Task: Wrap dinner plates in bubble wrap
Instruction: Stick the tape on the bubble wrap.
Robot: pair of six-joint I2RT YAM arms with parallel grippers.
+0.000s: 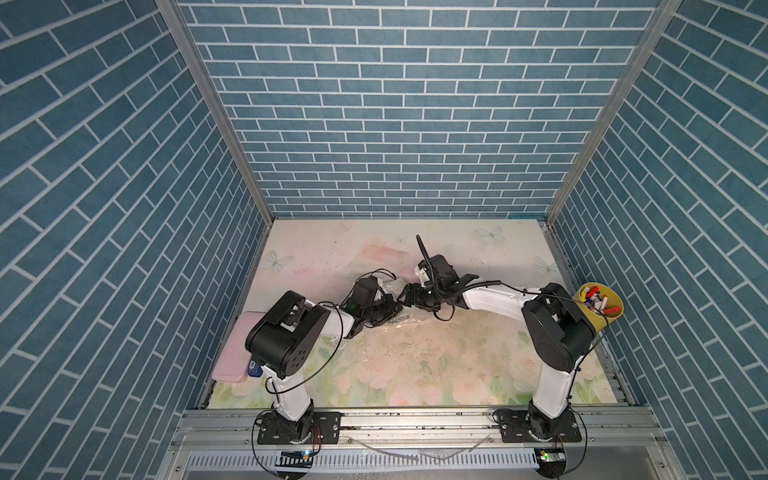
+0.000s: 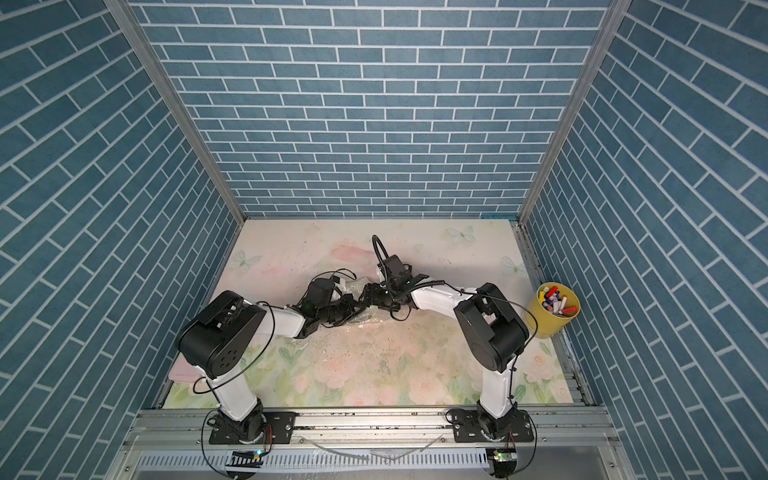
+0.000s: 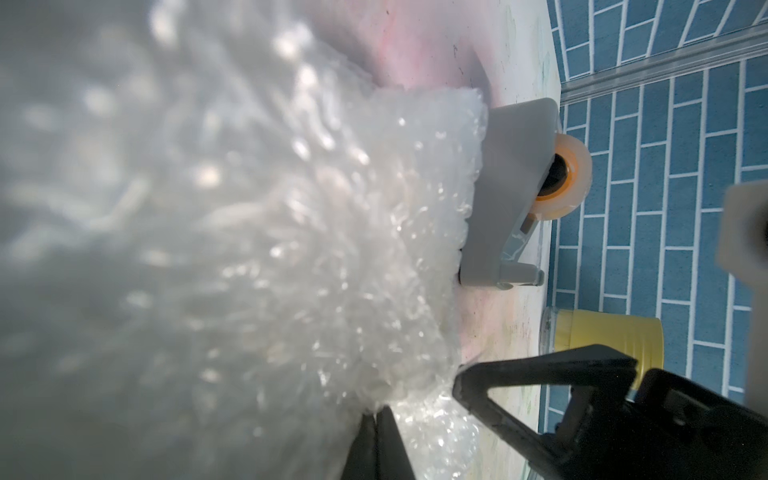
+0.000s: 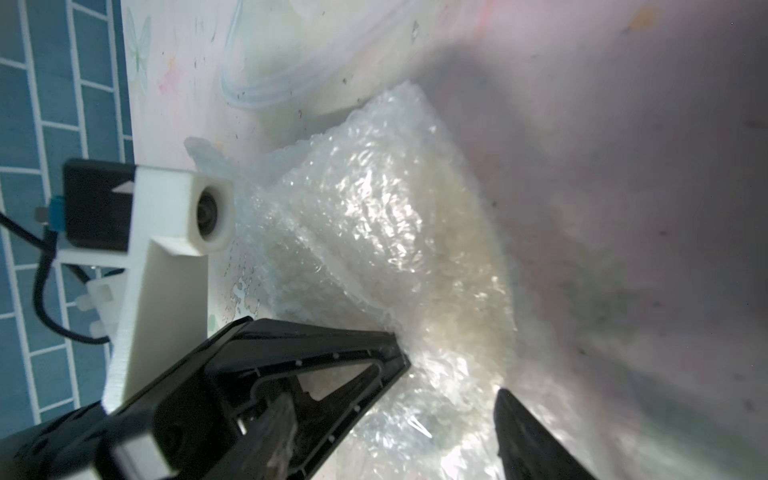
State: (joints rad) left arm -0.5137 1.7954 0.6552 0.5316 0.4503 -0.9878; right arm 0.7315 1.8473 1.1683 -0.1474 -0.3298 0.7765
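Bubble wrap lies in a crumpled, shiny bundle near the middle of the floral table, a little toward the back, hemmed in by two robot arms that meet tip to tip over it. The dinner plate cannot be made out; only a cream tint shows through the plastic in the right wrist view.

The left gripper is clenched, its fingers pressed together on a fold at the bundle's near edge. The right gripper stands released with its jaws apart. One fingertip is poised close over the wrap, gripping nothing.

The wrap's ragged far edge ends just beside a grey tape dispenser; whether the two touch cannot be told. A yellow cup of markers stands at the table's right edge, close by the right arm's elbow. A pink flat case lies along the left edge, partly under the left arm.

Broad tabletop lies open between the bundle and the front rail. More lies open behind it, up to the blue brick-patterned wall.
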